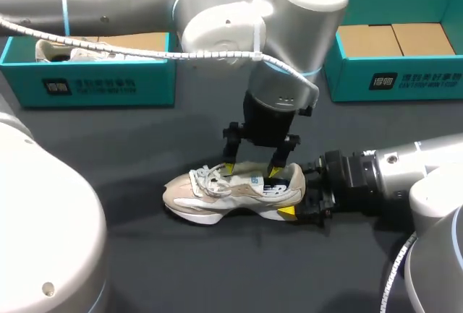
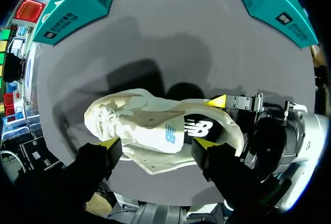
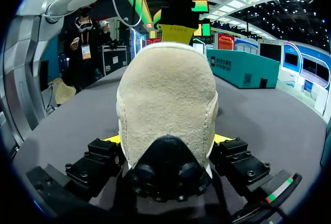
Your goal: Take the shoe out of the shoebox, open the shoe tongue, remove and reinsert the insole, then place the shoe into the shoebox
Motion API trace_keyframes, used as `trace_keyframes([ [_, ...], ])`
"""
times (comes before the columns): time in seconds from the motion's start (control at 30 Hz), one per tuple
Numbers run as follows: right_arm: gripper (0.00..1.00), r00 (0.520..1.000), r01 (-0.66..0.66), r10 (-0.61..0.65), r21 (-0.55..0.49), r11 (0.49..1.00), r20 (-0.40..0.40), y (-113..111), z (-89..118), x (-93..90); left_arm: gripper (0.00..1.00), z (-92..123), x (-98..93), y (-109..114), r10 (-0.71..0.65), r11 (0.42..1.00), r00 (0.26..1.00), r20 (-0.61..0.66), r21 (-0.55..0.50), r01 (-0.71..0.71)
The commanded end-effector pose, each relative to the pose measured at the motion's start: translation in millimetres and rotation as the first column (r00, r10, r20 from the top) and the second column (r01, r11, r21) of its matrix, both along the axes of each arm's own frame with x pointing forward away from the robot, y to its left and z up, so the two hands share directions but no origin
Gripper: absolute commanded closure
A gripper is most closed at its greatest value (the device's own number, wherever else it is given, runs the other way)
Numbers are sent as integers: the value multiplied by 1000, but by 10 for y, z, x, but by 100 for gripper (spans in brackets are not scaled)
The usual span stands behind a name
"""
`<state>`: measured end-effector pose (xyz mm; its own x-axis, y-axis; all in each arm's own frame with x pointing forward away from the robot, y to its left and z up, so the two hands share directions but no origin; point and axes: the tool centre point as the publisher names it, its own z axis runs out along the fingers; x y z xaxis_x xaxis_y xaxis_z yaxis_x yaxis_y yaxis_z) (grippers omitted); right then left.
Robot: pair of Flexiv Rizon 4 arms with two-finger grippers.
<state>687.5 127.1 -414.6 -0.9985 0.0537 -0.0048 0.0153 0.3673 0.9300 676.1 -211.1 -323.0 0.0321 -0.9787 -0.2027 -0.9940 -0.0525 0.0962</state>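
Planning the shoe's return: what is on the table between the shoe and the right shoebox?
Nothing: the head view shows bare dark table between shoe and right shoebox; the left arm hangs above.

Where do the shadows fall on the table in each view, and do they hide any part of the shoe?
Head view: a soft shadow lies on the table close around the shoe, which is bright itself. Left wrist view: broad soft shadows lie beyond the shoe, none on it. Right wrist view: the shoe's heel is evenly lit.

Fuzzy cream suede on the shoe [image 1: 217, 196] heel, white rubbery sole — table [image 1: 145, 255] matt, dark grey.
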Motion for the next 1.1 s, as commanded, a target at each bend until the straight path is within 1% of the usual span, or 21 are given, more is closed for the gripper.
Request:
trace_keyframes([
  [0.03, 100, 1000, 1, -1, -5, 1000, -1, 20, -20, 14, 24, -123, 18, -114, -2, 996, 1000, -14, 89, 3],
  [0.1, 100, 1000, 1, -1, -5, 1000, -1, 20, -20, 14, 18, -158, 19, -133, 0, 995, 1000, -15, 100, 2],
  [0.2, 100, 1000, 1, -1, -5, 1000, -1, 20, -20, 14, 22, -207, 23, -154, 1, 993, 1000, -13, 117, 1],
  [0.33, 100, 1000, 1, -1, -5, 1000, -1, 20, -20, 14, 22, -266, 32, -171, 2, 992, 1000, -20, 127, 1],
  [0.4, 100, 1000, 1, -1, -5, 1000, -1, 20, -20, 14, 24, -298, 30, -182, 2, 991, 1000, -22, 134, 1],
  [0.5, 100, 1000, 1, -1, -5, 1000, -1, 20, -20, 14, 24, -350, 29, -190, 5, 989, 1000, -27, 150, -1],
  [0.67, 100, 1000, 1, -1, -5, 1000, -1, 20, -20, 14, 27, -416, 15, -165, 15, 985, 999, -42, 175, -8],
  [0.77, 100, 1000, 1, -1, -5, 1000, -1, 20, -20, 14, 27, -443, 3, -140, 20, 981, 999, -50, 193, -10],
  [0.83, 100, 1000, 1, -1, -5, 1000, -1, 20, -20, 14, 29, -450, -10, -122, 22, 979, 998, -51, 205, -11],
  [0.87, 100, 1000, 1, -1, -5, 1000, -1, 20, -20, 14, 35, -451, -15, -112, 23, 978, 998, -55, 209, -11],
  [1.07, 100, 1000, 1, -1, -5, 1000, -1, 20, -20, 14, 39, -448, -36, -50, 26, 972, 997, -70, 234, -9],
  [1.1, 100, 1000, 1, -1, -5, 1000, -1, 20, -20, 14, 41, -445, -38, -41, 26, 971, 997, -72, 239, -8],
])
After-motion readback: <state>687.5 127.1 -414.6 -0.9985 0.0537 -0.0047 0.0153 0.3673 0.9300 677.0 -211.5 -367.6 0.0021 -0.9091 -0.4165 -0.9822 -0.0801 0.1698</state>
